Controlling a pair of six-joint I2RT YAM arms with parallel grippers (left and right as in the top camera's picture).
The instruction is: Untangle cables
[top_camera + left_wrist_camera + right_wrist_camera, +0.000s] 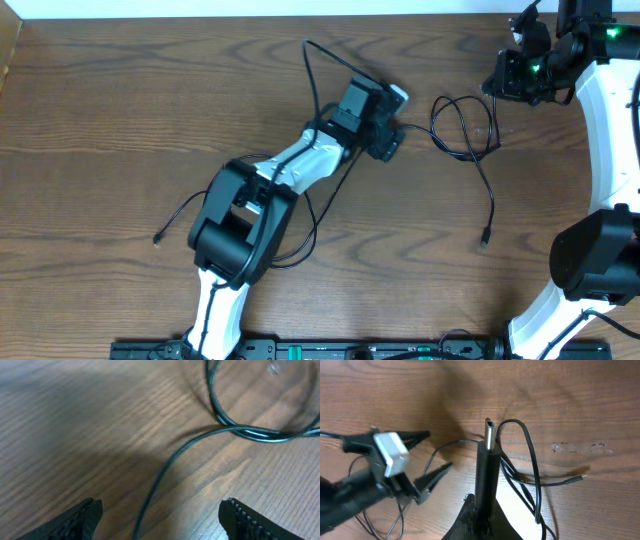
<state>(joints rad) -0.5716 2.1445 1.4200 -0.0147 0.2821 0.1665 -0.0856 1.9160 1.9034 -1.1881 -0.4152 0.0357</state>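
Observation:
A thin black cable [462,128] lies in loose loops on the wooden table right of centre, and one plug end [485,238] trails toward the front. A black strand [307,62] runs from the loops, under the left arm, to a plug [158,238] at the left. My left gripper [388,140] hovers open over the table, a black strand [165,475] passing between its fingers without touching them. My right gripper [487,505] is shut on a black plug [489,445] with a metal tip, held upright above the loops [532,475].
The left arm [250,205] stretches diagonally across the table's middle. The right arm's base [595,255] stands at the right edge. In the right wrist view the left gripper [415,462] hangs close by on the left. A small metal plug tip [580,477] lies on the wood.

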